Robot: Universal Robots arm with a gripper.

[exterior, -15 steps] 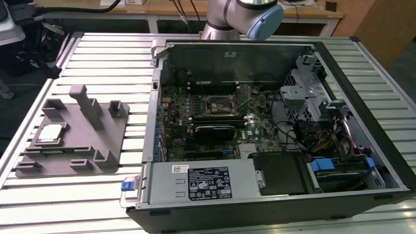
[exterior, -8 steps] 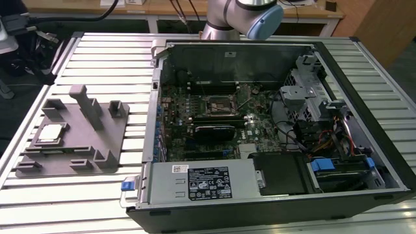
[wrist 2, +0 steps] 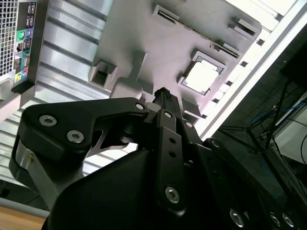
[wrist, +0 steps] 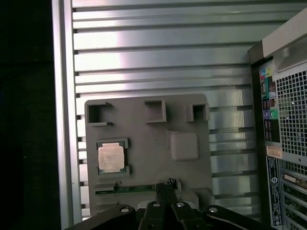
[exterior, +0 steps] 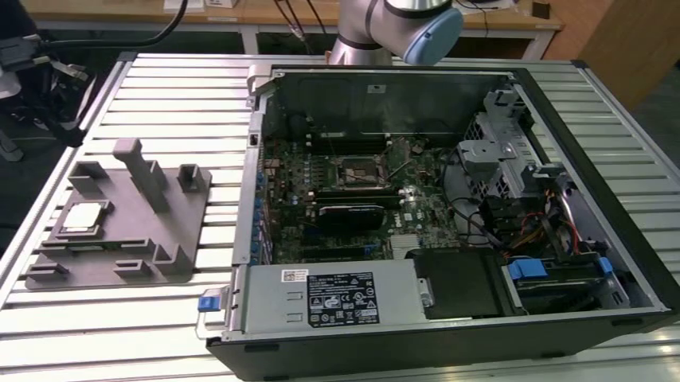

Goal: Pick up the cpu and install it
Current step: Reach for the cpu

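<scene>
In both wrist views the pincer (wrist: 167,183) hangs above the grey fixture plate (wrist: 144,143). Its two dark fingers are drawn together at the tips, with nothing between them. In the first wrist view the tips sit over the plate's edge, where a thin green strip (wrist: 127,189) lies in a slot.

A little further across the plate, apart from the pincer, the cpu (wrist: 111,157) lies flat in a square recess with its pale metal top facing up. It is on the side of the plate away from the computer case (wrist: 283,120). A raised blank square pad (wrist: 184,145) stands beside it, and three small open pockets line the plate's far edge.

The plate rests on the ribbed aluminium surface (wrist: 144,52). In the exterior view the open case lies on the exterior view's right of the plate, and the motherboard socket (exterior: 356,169) shows inside it. The arm (exterior: 409,24) rises behind the case.
</scene>
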